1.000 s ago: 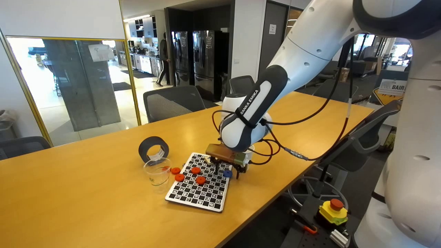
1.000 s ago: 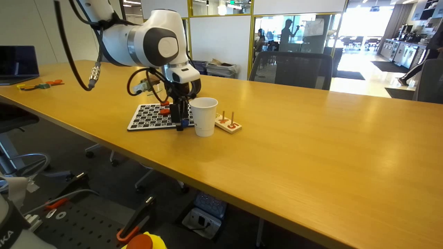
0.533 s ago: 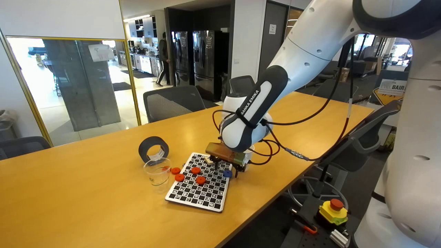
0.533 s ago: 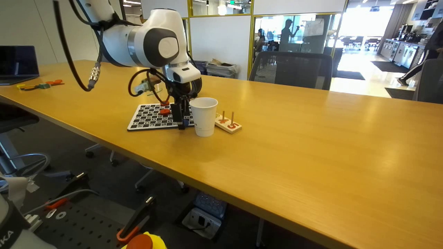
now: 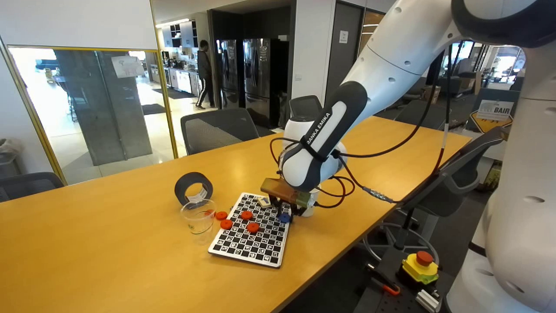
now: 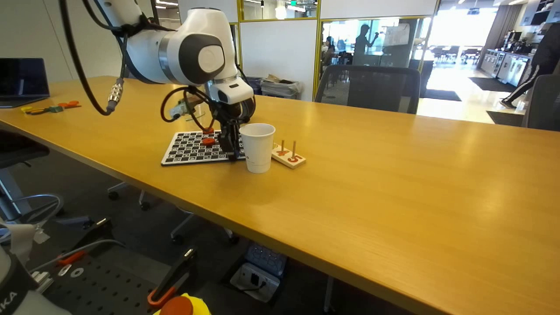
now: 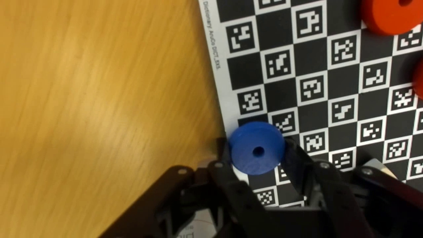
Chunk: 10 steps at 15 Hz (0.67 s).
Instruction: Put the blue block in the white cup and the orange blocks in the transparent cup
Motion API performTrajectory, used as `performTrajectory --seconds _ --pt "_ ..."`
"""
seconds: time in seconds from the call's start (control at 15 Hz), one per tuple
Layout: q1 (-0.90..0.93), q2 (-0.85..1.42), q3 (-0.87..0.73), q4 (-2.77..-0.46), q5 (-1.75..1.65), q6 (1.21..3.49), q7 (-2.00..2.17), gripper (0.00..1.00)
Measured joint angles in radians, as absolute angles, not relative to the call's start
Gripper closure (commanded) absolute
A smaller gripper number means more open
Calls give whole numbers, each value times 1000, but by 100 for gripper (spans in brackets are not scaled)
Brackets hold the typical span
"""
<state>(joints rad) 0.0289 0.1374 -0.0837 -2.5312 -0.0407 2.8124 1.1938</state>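
Note:
My gripper [image 7: 256, 148] is shut on the round blue block [image 7: 246, 160], a finger touching each side of it, over the edge of the checkered board [image 5: 247, 250]. Whether the block still rests on the board I cannot tell. The white cup [image 6: 258, 151] stands upright close beside the gripper, its mouth facing up; in the wrist view part of it shows behind the fingers. Two orange blocks [image 5: 253, 227] lie on the board, and others [image 5: 226, 224] sit at its edge near the transparent cup [image 5: 200, 226]. That cup stands upright on the table across the board from my gripper.
A black tape roll [image 5: 182, 191] stands on edge behind the transparent cup. Beside the white cup lies a wooden number board with pegs [image 6: 288, 157]. A laptop [image 6: 22, 81] and some tools [image 6: 54, 108] are farther along the table [image 6: 393, 197].
The fingers have come together from wide open onto the blue block. The block has shifted very slightly with them. Cups and orange blocks have stayed put.

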Motion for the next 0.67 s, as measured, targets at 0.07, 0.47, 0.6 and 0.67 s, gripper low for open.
performTrajectory --seconds 0.07,0.47,0.6,0.67 --pt "29 136 -84 -2533 -41 2813 1194 82" --pt "29 122 -84 -2534 -56 2781 1194 82" --pt "29 96 -83 -2534 -72 2738 1187 82" --pt "29 78 -80 -2534 -77 2719 1177 82"
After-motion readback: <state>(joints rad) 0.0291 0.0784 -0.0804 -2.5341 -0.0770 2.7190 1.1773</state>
